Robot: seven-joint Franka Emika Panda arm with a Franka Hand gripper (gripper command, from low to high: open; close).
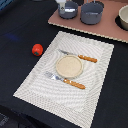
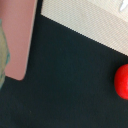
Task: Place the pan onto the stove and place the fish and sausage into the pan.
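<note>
The small blue-grey pan [image 1: 69, 10] stands on the pinkish-brown stove board [image 1: 107, 29] at the back of the exterior view. A white part of my gripper [image 1: 61, 6] shows at the pan's left rim, by the frame's top edge. Its fingers are not clear enough to tell whether they are open or shut. The red tomato [image 1: 37, 49] lies on the black tabletop, off the placemat's left edge; it also shows in the wrist view [image 2: 121, 81]. The wrist view shows a corner of the stove board [image 2: 17, 35] and no fingers. The fish is not in view.
A larger grey pot [image 1: 92, 13] stands on the stove beside the pan. A dark-rimmed round thing [image 1: 123, 20] sits at the board's right end. The pale woven placemat [image 1: 35, 82] holds a round plate [image 1: 68, 65] and two pieces of orange-handled cutlery [image 1: 87, 59].
</note>
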